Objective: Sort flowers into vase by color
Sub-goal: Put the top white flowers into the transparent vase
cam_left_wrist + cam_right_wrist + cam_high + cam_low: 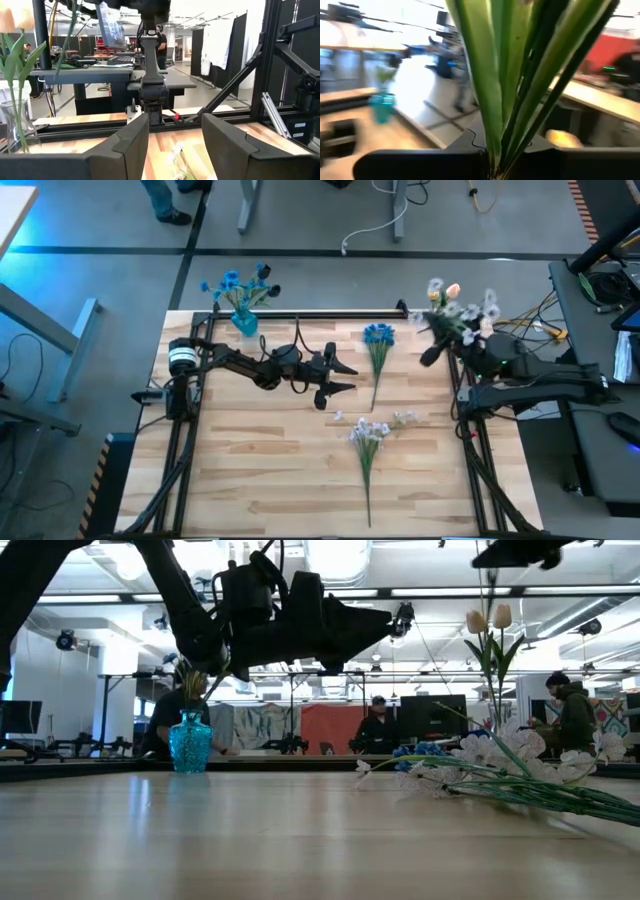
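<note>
**Ana:** Green stems fill the right wrist view. The right hand [492, 167] is closed on a white-blossom sprig [447, 292], isn't it?

**Ben:** Yes, pinched low on the stem, over the clear vase [17, 125] at the table's [270, 470] far right corner, with tulips already there.

**Ana:** And the left hand [343, 377]?

**Ben:** Fingers part open, holding nothing, hovering mid-table just beside the loose blue sprig [378, 338]. A white-lilac sprig [368, 435] lies nearer the front edge. The blue vase [245, 321] at the far left corner has blue flowers in it.

**Ana:** So how should the right arm finish well?

**Ben:** I'd say keep the stem upright and lower it straight down, so the tip enters the neck without pushing the stems inside. Only open the fingers once the stem rests deep enough to stand, otherwise the heavy blossoms may tip it out.
</note>
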Robot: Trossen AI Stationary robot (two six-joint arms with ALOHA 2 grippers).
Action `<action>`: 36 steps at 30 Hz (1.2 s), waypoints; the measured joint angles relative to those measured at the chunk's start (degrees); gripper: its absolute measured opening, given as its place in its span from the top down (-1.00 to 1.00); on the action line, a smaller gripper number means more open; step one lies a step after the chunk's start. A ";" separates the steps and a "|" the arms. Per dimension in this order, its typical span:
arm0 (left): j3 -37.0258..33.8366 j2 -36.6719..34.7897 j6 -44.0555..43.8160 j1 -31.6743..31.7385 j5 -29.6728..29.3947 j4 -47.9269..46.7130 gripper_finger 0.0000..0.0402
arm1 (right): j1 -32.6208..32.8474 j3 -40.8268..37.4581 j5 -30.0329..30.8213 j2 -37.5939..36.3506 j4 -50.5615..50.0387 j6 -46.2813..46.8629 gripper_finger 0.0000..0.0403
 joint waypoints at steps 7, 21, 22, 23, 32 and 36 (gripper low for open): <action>-0.01 0.00 0.00 -0.04 0.11 -1.13 0.18 | 0.00 6.21 13.69 -0.96 -14.17 3.52 0.94; -0.02 0.00 0.19 -0.09 0.14 -1.37 0.18 | -8.45 5.07 19.07 -8.03 -16.95 7.22 0.94; -0.02 0.00 0.46 -0.11 0.15 -1.35 0.18 | -9.48 4.43 18.02 -8.39 -16.02 7.37 0.94; -0.02 0.00 0.71 -0.11 0.15 -1.33 0.18 | -10.58 3.42 17.18 -8.59 -14.78 7.23 0.94; -0.02 0.00 1.07 -0.09 0.50 -1.18 0.18 | -22.29 -5.87 0.19 -7.28 2.29 2.87 0.94; -0.02 0.00 1.09 -0.11 0.94 -1.23 0.18 | -27.46 -6.64 -6.63 -5.02 2.67 3.91 0.94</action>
